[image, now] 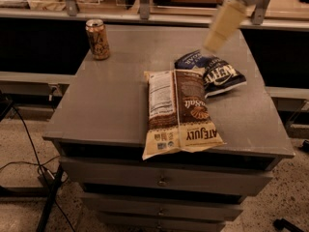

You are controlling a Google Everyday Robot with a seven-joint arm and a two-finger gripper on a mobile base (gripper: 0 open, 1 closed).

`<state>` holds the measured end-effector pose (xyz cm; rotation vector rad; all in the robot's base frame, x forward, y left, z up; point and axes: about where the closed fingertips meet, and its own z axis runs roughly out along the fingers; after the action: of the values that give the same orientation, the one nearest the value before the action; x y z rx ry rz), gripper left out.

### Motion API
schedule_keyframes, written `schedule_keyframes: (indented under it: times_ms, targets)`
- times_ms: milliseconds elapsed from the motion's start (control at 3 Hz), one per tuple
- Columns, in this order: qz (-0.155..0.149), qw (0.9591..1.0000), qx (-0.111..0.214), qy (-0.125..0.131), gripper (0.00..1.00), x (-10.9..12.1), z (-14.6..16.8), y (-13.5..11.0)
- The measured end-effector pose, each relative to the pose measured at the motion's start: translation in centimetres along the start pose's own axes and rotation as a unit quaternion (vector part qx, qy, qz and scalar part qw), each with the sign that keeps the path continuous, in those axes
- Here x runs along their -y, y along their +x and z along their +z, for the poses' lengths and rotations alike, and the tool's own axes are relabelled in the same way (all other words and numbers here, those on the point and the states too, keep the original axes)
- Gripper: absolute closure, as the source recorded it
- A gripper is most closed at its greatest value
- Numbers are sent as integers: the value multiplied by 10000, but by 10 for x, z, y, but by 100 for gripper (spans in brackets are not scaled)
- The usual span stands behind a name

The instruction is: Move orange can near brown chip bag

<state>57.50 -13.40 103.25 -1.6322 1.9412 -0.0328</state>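
Note:
The orange can stands upright at the back left corner of the grey cabinet top. The brown chip bag lies flat near the front middle, label side up, its "LATE JULY" end hanging slightly over the front edge. My gripper comes in from the top right and hangs above the back of the table, over the far edge of a dark blue bag. It is well to the right of the can and holds nothing that I can see.
A dark blue Kettle chip bag lies right of the brown bag's far end, touching it. The cabinet has drawers below. A shelf rail runs behind the table. Cables lie on the floor at left.

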Motion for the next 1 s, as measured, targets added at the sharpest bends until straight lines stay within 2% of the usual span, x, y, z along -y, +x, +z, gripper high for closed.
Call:
schedule_keyframes:
  times_ms: [333,667,1000]
  targets:
    - [-247,9986,409,219,0,23,-9,-55]
    - [-241,9985,445,210,0,22,-8,-56]
    - [-79,9938,1087,-220,0,18,31,-72]
